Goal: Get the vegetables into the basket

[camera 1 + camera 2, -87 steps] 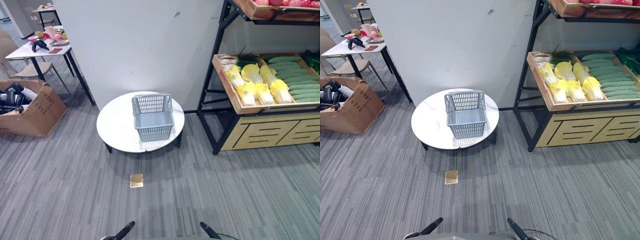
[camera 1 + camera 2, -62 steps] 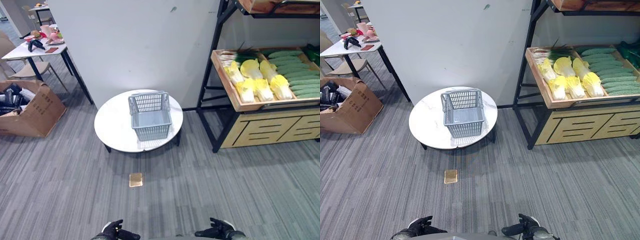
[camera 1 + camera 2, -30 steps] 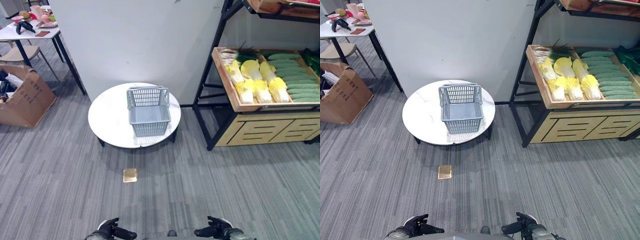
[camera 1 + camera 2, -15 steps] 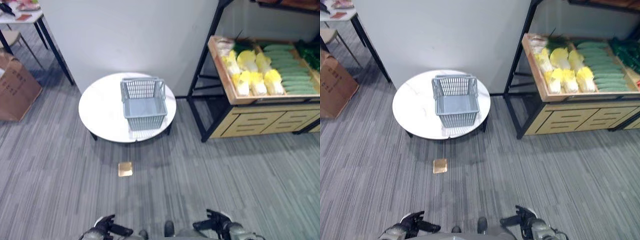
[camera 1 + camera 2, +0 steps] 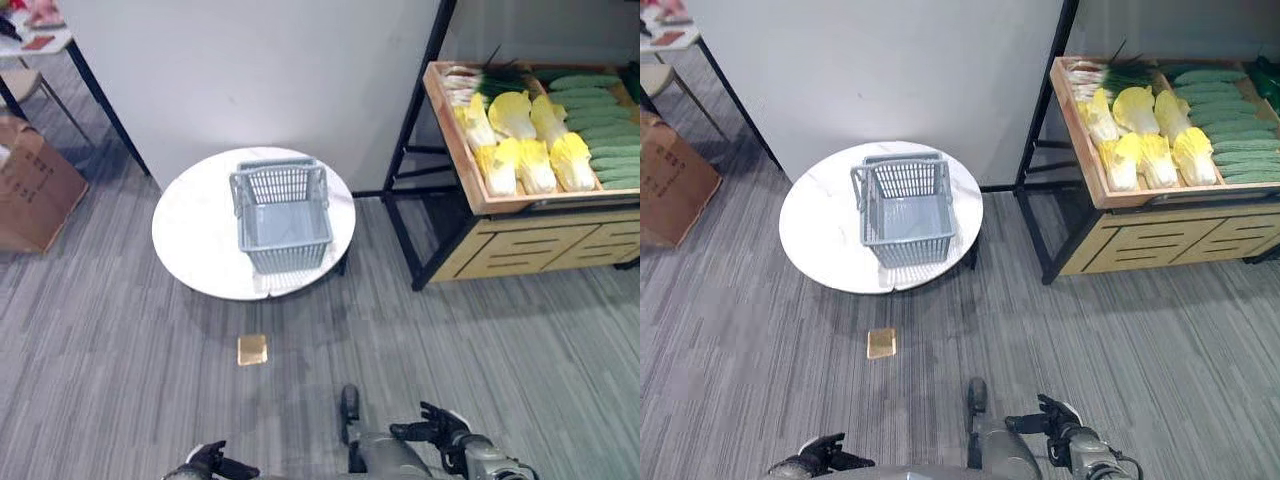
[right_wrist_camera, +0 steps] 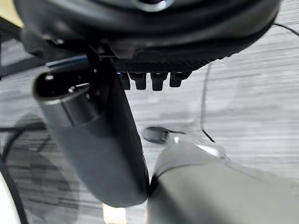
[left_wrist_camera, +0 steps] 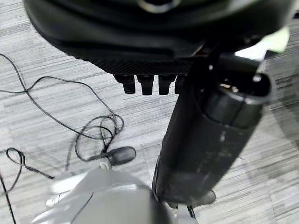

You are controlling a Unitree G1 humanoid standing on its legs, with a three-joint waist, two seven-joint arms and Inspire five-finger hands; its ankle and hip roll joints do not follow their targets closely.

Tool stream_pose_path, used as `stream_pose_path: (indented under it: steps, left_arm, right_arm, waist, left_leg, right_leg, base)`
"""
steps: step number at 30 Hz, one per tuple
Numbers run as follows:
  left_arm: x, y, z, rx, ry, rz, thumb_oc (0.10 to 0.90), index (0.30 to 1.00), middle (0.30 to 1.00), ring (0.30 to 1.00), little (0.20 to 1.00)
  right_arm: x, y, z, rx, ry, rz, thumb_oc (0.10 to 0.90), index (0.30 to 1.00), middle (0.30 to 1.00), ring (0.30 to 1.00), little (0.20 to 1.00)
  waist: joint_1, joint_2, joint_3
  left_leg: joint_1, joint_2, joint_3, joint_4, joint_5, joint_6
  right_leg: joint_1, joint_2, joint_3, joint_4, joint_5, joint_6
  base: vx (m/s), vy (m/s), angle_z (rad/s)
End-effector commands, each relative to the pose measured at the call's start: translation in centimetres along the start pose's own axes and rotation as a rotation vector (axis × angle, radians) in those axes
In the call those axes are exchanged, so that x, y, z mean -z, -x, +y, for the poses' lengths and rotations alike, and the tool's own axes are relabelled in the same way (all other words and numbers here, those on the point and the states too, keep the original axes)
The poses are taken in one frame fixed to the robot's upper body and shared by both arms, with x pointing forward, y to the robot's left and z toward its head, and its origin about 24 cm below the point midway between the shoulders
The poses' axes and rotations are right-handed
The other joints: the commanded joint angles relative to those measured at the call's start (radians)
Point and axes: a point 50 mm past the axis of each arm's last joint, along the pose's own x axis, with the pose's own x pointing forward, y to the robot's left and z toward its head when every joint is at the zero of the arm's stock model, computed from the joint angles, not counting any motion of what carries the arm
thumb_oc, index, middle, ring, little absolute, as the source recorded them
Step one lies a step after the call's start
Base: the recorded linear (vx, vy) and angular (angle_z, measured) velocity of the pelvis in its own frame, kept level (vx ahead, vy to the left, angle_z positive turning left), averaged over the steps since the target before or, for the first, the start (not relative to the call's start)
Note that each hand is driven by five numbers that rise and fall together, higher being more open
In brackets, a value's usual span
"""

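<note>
A grey plastic basket (image 5: 282, 215) stands empty on a low round white table (image 5: 190, 238), its handle folded back. To the right, a wooden tray on a black shelf (image 5: 480, 200) holds yellow-white cabbages (image 5: 520, 150), green cucumbers (image 5: 600, 130) and green onions (image 5: 495, 80). My left hand (image 5: 215, 462) hangs low near the picture's bottom edge, far from the basket. My right hand (image 5: 432, 430) is low on the other side, well short of the shelf. Both are open and hold nothing; the left thumb (image 7: 205, 140) and right thumb (image 6: 93, 140) stick out over grey carpet.
A small tan square (image 5: 252, 349) lies on the carpet in front of the round table. A cardboard box (image 5: 30, 185) and a table's dark legs (image 5: 100, 100) stand at the far left. A white wall rises behind the round table.
The whole picture has shifted slightly, so the camera moved. My right hand shows a little higher in the view. Basket and vegetables stay where they were.
</note>
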Motion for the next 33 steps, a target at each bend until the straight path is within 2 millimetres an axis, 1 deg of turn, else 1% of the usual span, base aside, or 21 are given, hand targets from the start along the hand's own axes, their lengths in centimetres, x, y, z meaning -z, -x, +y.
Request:
stream_pose_path:
  steps: [1,4,5,6,7,8,9,10,11,13,14,17,19,20,21,23,28,30,31,32,33]
  left_arm:
    - [-0.7,-0.1,-0.1,0.013,-0.023,-0.012,0.9,1.0,1.0,1.0,1.0]
    - [-0.8,-0.1,-0.4,0.024,-0.019,-0.019,0.9,1.0,1.0,1.0,1.0]
    - [-0.8,-0.1,-0.4,0.024,-0.019,-0.019,0.9,1.0,1.0,1.0,1.0]
    - [-1.3,-0.1,-0.5,0.027,-0.026,-0.032,0.9,1.0,1.0,1.0,1.0]
    - [-1.3,-0.1,-0.5,0.027,-0.026,-0.032,0.9,1.0,1.0,1.0,1.0]
    - [-1.8,-0.2,-0.6,0.029,-0.025,-0.049,0.9,1.0,1.0,1.0,1.0]
    - [-1.8,-0.2,-0.6,0.029,-0.025,-0.049,0.9,1.0,1.0,1.0,1.0]
    - [-2.2,-0.2,-0.6,0.024,-0.015,-0.063,0.9,1.0,1.0,1.0,1.0]
    - [-2.2,-0.2,-0.6,0.022,-0.012,-0.063,0.9,1.0,1.0,1.0,1.0]
    - [-2.4,-0.2,-0.6,0.021,-0.01,-0.069,0.9,1.0,1.0,1.0,1.0]
    - [-2.6,-0.2,-0.7,0.045,-0.017,-0.083,0.9,1.0,1.0,1.0,1.0]
    - [-2.4,-0.2,-0.7,0.054,-0.033,-0.074,0.9,1.0,1.0,1.0,1.0]
    - [-2.1,-0.2,-0.9,0.059,-0.036,-0.062,0.9,1.0,1.0,1.0,1.0]
    - [-2.1,-0.2,-0.9,0.058,-0.039,-0.062,0.9,1.0,1.0,1.0,1.0]
    - [-2.1,-0.1,-0.8,0.052,-0.042,-0.066,0.9,1.0,1.0,1.0,1.0]
    - [-1.9,-0.1,-0.8,0.043,-0.038,-0.064,0.9,1.0,1.0,1.0,1.0]
    - [-1.3,-0.1,-0.4,0.029,0.006,-0.047,0.9,1.0,1.0,1.0,1.0]
    - [-0.8,0.0,0.0,0.017,-0.018,-0.033,0.9,1.0,1.0,1.0,1.0]
    - [-0.8,0.0,0.0,0.017,-0.018,-0.033,0.9,1.0,1.0,1.0,1.0]
    - [-0.7,0.0,0.3,0.011,-0.031,-0.029,0.9,1.0,1.0,1.0,1.0]
    - [-0.4,0.1,1.0,-0.007,-0.035,-0.026,0.9,1.0,1.0,1.0,1.0]
  right_arm:
    - [4.1,0.8,-0.9,0.013,0.075,0.16,0.9,1.0,1.0,1.0,1.0]
    - [3.6,0.8,-1.1,0.01,0.079,0.139,0.9,1.0,1.0,1.0,1.0]
    - [3.6,0.8,-1.1,0.01,0.079,0.139,0.9,1.0,1.0,1.0,1.0]
    - [3.4,0.8,-1.4,0.014,0.075,0.13,0.9,1.0,1.0,1.0,1.0]
    - [3.4,0.8,-1.4,0.014,0.075,0.13,0.9,1.0,1.0,1.0,1.0]
    - [3.3,0.8,-1.6,0.022,0.064,0.124,0.9,1.0,1.0,1.0,1.0]
    - [3.3,0.8,-1.6,0.022,0.064,0.124,0.9,1.0,1.0,1.0,1.0]
    - [3.1,0.8,-1.9,0.035,0.046,0.115,0.9,1.0,1.0,1.0,1.0]
    - [3.2,0.9,-1.9,0.037,0.043,0.116,0.9,1.0,1.0,1.0,1.0]
    - [3.4,0.9,-2.1,0.041,0.043,0.123,0.9,1.0,1.0,1.0,1.0]
    - [3.9,1.1,-2.4,0.042,0.045,0.142,0.9,1.0,1.0,1.0,1.0]
    - [4.4,1.3,-2.9,0.055,0.054,0.166,0.9,1.0,1.0,1.0,1.0]
    - [4.6,1.5,-3.4,0.071,0.058,0.177,0.9,1.0,1.0,1.0,1.0]
    - [4.5,1.5,-3.4,0.072,0.064,0.178,0.9,1.0,1.0,1.0,1.0]
    - [4.2,1.5,-3.7,0.08,0.08,0.17,0.9,1.0,1.0,1.0,1.0]
    - [4.0,1.4,-3.8,0.081,0.086,0.165,0.9,1.0,1.0,1.0,1.0]
    - [3.3,1.1,-3.0,0.061,0.088,0.136,0.9,1.0,1.0,1.0,1.0]
    - [1.6,0.8,-2.6,0.052,0.04,0.058,0.9,1.0,1.0,1.0,1.0]
    - [1.6,0.8,-2.6,0.052,0.04,0.058,0.9,1.0,1.0,1.0,1.0]
    - [0.5,0.6,-2.6,0.048,0.035,0.017,0.9,1.0,1.0,1.0,1.0]
    - [-2.2,0.6,-2.8,0.049,0.021,-0.097,0.9,1.0,1.0,1.0,1.0]
  waist:
    - [0.004,-0.002,0.012]
    - [-0.009,0.007,0.003]
    - [-0.011,0.007,0.003]
    - [-0.02,0.003,0.005]
    - [-0.023,0.003,0.005]
    - [-0.026,-0.012,0.016]
    - [-0.027,-0.011,0.015]
    - [-0.022,-0.021,0.036]
    - [-0.019,-0.025,0.041]
    - [-0.023,-0.032,0.041]
    - [-0.03,-0.058,0.04]
    - [-0.036,-0.078,0.037]
    - [-0.049,-0.08,0.034]
    - [-0.055,-0.074,0.036]
    - [-0.052,-0.066,0.045]
    - [-0.045,-0.061,0.048]
    - [-0.03,-0.061,0.037]
    - [-0.029,-0.061,0.025]
    - [-0.028,-0.061,0.026]
    - [-0.028,-0.06,0.022]
    - [-0.031,-0.057,0.016]
  left_leg:
    - [-0.015,-0.116,0.014,-0.001,0.029,0.01]
    - [-0.025,-0.097,-0.001,0.092,0.096,-0.038]
    - [-0.026,-0.096,-0.003,0.094,0.095,-0.038]
    - [-0.062,-0.076,0.02,0.21,0.152,-0.092]
    - [-0.065,-0.075,0.017,0.216,0.149,-0.092]
    - [-0.135,-0.063,0.03,0.37,0.204,-0.131]
    - [-0.138,-0.062,0.029,0.375,0.202,-0.131]
    - [-0.212,-0.057,0.025,0.517,0.229,-0.136]
    - [-0.222,-0.055,0.032,0.533,0.228,-0.126]
    - [-0.232,-0.038,0.062,0.528,0.226,-0.112]
    - [-0.225,-0.002,0.136,0.424,0.17,-0.063]
    - [-0.239,-0.004,0.144,0.278,0.121,-0.05]
    - [-0.258,-0.015,0.107,0.115,0.129,-0.053]
    - [-0.277,-0.017,0.076,0.044,0.17,-0.062]
    - [-0.308,-0.024,-0.008,-0.018,0.225,-0.077]
    - [-0.317,-0.033,-0.043,-0.018,0.231,-0.085]
    - [-0.276,-0.031,-0.044,-0.018,0.199,-0.07]
    - [-0.248,-0.036,-0.023,-0.018,0.171,-0.059]
    - [-0.247,-0.036,-0.022,-0.018,0.17,-0.059]
    - [-0.237,-0.038,-0.014,-0.018,0.16,-0.054]
    - [-0.227,-0.042,0.003,-0.018,0.144,-0.043]
  right_leg:
    - [0.045,0.006,0.041,-0.01,-0.019,0.067]
    - [0.06,0.013,0.009,0.049,-0.08,0.036]
    - [0.059,0.012,0.007,0.051,-0.082,0.036]
    - [0.091,0.009,-0.012,0.061,-0.119,0.015]
    - [0.09,0.009,-0.015,0.062,-0.12,0.014]
    - [0.139,0.006,-0.024,0.045,-0.132,-0.005]
    - [0.138,0.006,-0.025,0.044,-0.132,-0.005]
    - [0.168,0.011,-0.021,0.04,-0.136,-0.022]
    - [0.176,0.012,-0.018,0.04,-0.145,-0.027]
    - [0.183,0.006,-0.02,0.039,-0.151,-0.034]
    - [0.207,-0.021,-0.033,0.029,-0.159,-0.035]
    - [0.219,-0.045,-0.046,0.008,-0.155,-0.025]
    - [0.212,-0.06,-0.059,0.02,-0.166,-0.025]
    - [0.207,-0.058,-0.061,0.028,-0.171,-0.031]
    - [0.213,-0.05,-0.048,0.043,-0.175,-0.039]
    - [0.229,-0.045,-0.026,0.043,-0.182,-0.039]
    - [0.252,-0.04,0.015,0.045,-0.2,-0.039]
    - [0.275,-0.05,0.034,0.017,-0.192,-0.027]
    - [0.275,-0.049,0.035,0.017,-0.192,-0.027]
    - [0.279,-0.051,0.046,0.012,-0.19,-0.019]
    - [0.279,-0.057,0.064,0.011,-0.187,-0.009]
  base:
    - [0.4,-0.205,0.44]
    - [0.41,-0.219,0.41]
    - [0.39,-0.241,0.24]
    - [0.23,-0.155,0.19]
    - [0.42,-0.309,0.38]
    - [0.19,-0.157,0.31]
    - [0.33,-0.284,0.37]
    - [0.2,-0.171,0.15]
    - [0.27,-0.228,0.05]
    - [0.17,-0.136,-0.09]
    - [0.18,-0.145,0.02]
    - [0.09,-0.077,0.17]
    - [0.04,-0.018,0.28]
    - [0.06,0.036,0.4]
    - [0.04,0.037,0.32]
    - [0.14,0.108,0.0]
    - [0.15,0.119,-0.61]
    - [0.16,0.179,-0.13]
    - [0.15,0.177,-0.12]
    - [0.12,0.181,-0.11]
    - [0.12,0.181,-0.2]
